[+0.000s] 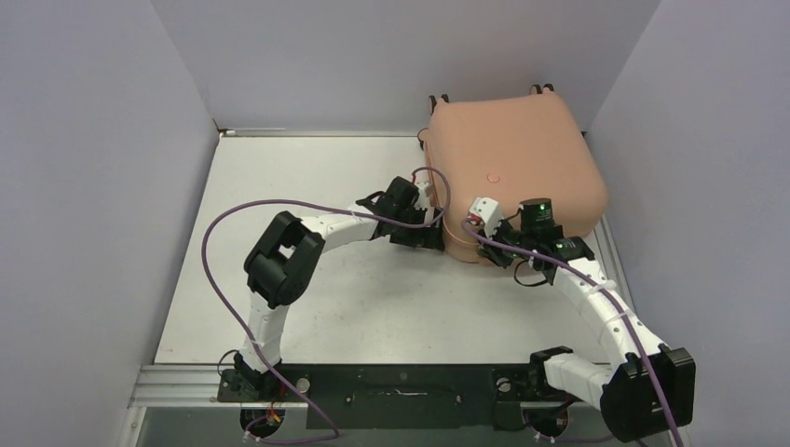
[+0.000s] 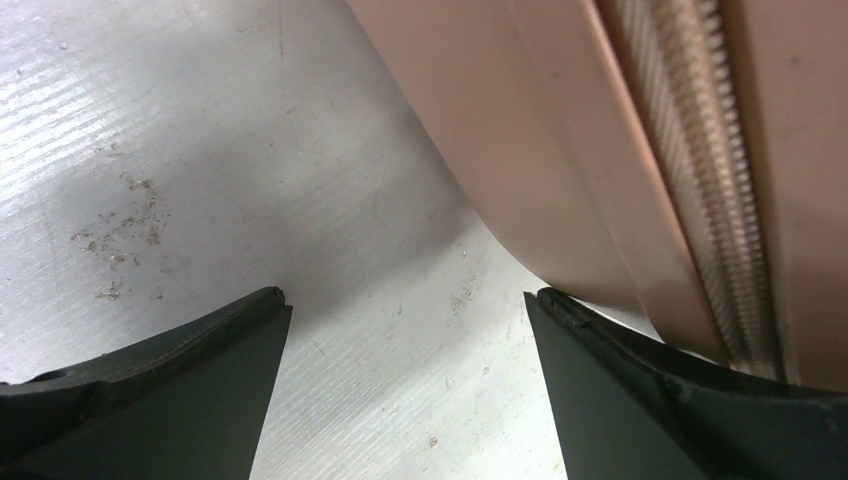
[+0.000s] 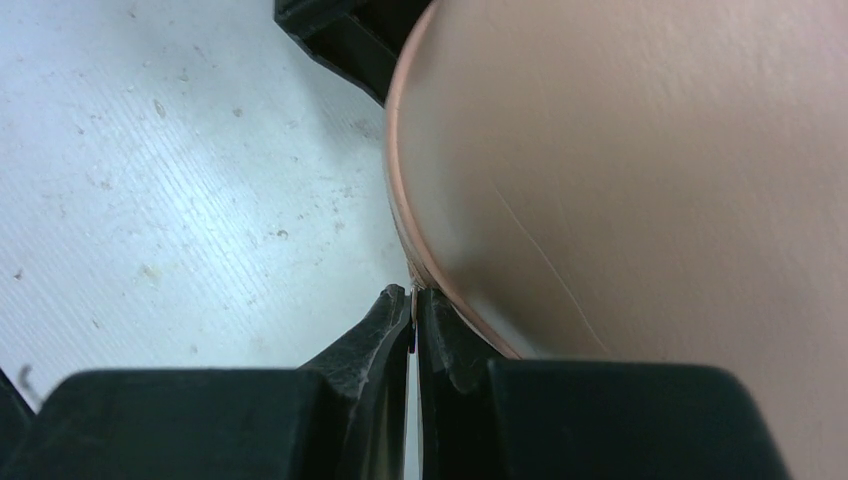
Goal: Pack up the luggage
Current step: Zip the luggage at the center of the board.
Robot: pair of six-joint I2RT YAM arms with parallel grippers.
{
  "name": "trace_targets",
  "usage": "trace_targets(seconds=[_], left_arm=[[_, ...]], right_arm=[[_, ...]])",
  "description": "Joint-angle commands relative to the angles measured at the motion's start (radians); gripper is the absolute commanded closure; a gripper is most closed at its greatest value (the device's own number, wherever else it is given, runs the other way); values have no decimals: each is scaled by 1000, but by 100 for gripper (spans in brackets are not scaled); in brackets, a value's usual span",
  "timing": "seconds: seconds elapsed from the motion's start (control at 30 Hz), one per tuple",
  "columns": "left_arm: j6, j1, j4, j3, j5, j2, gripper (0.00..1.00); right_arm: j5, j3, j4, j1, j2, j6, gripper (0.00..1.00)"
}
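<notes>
here the luggage (image 1: 522, 149) touches spread left fingers (image 2: 640, 400) and pressed-together right fingers (image 3: 375, 345).

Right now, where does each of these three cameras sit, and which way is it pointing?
Top: fixed above and behind the arms, looking down on the table and luggage; both whole arms show, with the left end effector and right end effector at the luggage.
Left wrist: on the left arm, looking low across the table at the zip; its open fingers show.
Right wrist: on the right arm, facing the luggage's rounded corner; its shut fingers show.
Shared: both wrist views see the peach shell and table.
</notes>
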Motion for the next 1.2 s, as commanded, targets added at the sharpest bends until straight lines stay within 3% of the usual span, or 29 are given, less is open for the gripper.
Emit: trace_targets(seconds=[0.0,0.2,0.33,0.37,0.43,0.47,0.53,0.77,1.0,1.1,1.17], left_arm=[[53,-125,32,31,95,84,4],[66,-123,32,30,145,71,4],[78,-61,48,19,278,34,4],[82,-39,49,17,322,24,4],[98,5,51,13,405,6,4],[113,27,50,6,439,-5,4],[147,66,43,-4,490,-26,4],[344,156,-51,-36,615,-139,4],[361,255,-57,-66,630,-240,4],[341,310,-43,-72,623,-278,4],[309,352,-13,-75,591,-308,4]], right_arm=[[-197,113,145,137,80,31,95],[-196,135,82,180,79,-36,95],[-202,114,-53,183,17,-142,94],[-201,112,-79,183,2,-162,87],[-200,122,-136,176,-27,-207,42],[-206,137,-170,172,-44,-232,26],[-228,180,-248,163,-58,-285,14],[-213,346,-358,119,-74,-310,10],[63,248,-527,105,-99,-621,16],[102,196,-478,65,-114,-579,20],[110,190,-383,25,-140,-459,19]])
